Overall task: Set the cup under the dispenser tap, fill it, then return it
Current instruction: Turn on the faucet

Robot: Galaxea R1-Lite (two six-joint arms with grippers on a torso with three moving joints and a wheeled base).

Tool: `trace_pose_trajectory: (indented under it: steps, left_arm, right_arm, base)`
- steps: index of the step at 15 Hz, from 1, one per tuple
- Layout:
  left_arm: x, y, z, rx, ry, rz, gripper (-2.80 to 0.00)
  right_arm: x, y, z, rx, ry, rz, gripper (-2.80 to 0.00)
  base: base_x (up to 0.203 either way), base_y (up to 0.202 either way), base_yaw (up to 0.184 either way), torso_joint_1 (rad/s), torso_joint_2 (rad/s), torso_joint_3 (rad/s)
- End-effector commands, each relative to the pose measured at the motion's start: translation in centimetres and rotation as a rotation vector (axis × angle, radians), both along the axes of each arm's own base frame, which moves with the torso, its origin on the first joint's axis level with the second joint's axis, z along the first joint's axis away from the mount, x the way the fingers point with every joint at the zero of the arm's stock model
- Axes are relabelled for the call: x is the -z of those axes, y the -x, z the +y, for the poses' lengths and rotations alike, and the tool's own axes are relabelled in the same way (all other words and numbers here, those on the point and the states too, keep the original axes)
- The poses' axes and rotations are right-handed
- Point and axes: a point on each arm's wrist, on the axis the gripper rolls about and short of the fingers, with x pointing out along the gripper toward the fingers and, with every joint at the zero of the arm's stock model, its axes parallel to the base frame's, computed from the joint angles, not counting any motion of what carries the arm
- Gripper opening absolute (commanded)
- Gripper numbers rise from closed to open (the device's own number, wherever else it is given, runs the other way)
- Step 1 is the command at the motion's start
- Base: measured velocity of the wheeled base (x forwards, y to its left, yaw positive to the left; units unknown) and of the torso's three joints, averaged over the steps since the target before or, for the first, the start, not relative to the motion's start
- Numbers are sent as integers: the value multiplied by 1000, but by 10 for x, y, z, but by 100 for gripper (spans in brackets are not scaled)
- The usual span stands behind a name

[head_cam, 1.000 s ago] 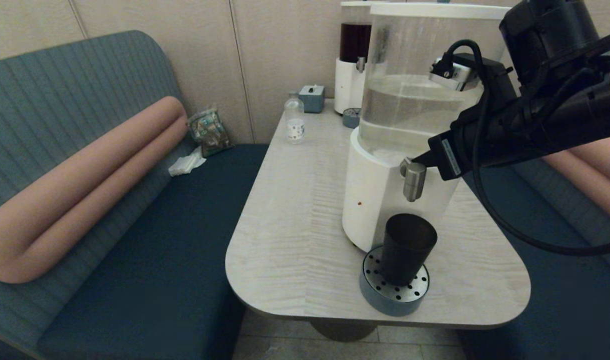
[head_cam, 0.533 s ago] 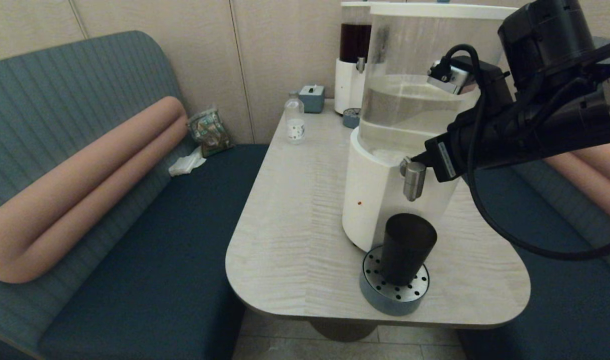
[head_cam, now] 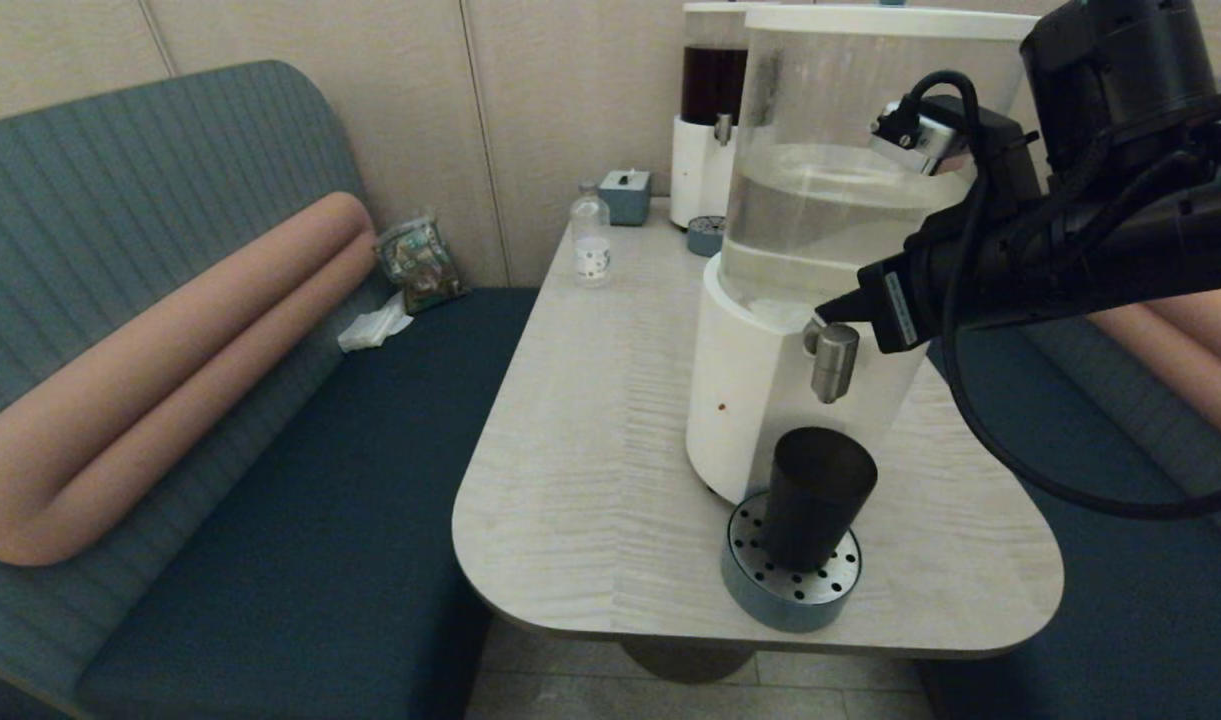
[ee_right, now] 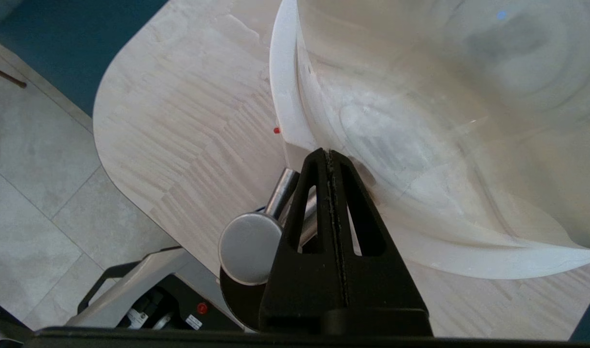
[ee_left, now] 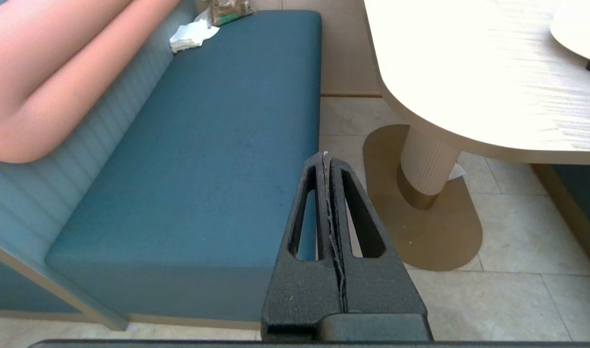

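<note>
1. Beige wall panels back a booth with teal benches and a pale wood-grain table (head_cam: pixel 590 440) with rounded corners.
2. Much of the right side of the head view is blocked by the right arm, which hides the right flank of the large dispenser (head_cam: pixel 770 400) and the table edge behind it.
3. At the table's far edge, the dark-liquid dispenser (head_cam: pixel 708 120) is partly covered by the large tank, and its top is cut off by the frame.
4. A small clear bottle (head_cam: pixel 590 240) stands near the far left corner; its label is too small to read.
5. The right tool (ee_right: pixel 327 157) has its fingers pressed together, its tip at the rim of the white base just above the dispenser tap (head_cam: pixel 832 360); whether it touches the tap cannot be told.
6. In the right wrist view the tool body covers most of the cup, leaving only a dark sliver below the tap's round cap.
7. The cup (head_cam: pixel 815 495) is a plain, matte black tumbler, tapered and without a handle, upright on the perforated steel drip tray (head_cam: pixel 745 575) near the table's front edge, directly under the tap.
8. Its inside is too dark to tell whether it holds liquid.
9. The left tool (ee_left: pixel 326 159) is parked off the table over the floor beside the left bench, fingers together.
</note>
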Motion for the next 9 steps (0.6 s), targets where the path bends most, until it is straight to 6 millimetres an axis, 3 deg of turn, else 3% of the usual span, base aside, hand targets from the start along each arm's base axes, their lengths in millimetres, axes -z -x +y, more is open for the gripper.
trace_pose_trajectory:
  steps: [1,9]
  left_arm:
    - [0,0,0,0,0,1,-280]
    - [0,0,0,0,0,1,-280]
  right_arm:
    - [-3,4,-3,3,-1,-6,-280]
    - [-8,7,-10,22,-8,-21,-280]
  base:
    - [0,0,0,0,0,0]
    - [0,0,0,0,0,0]
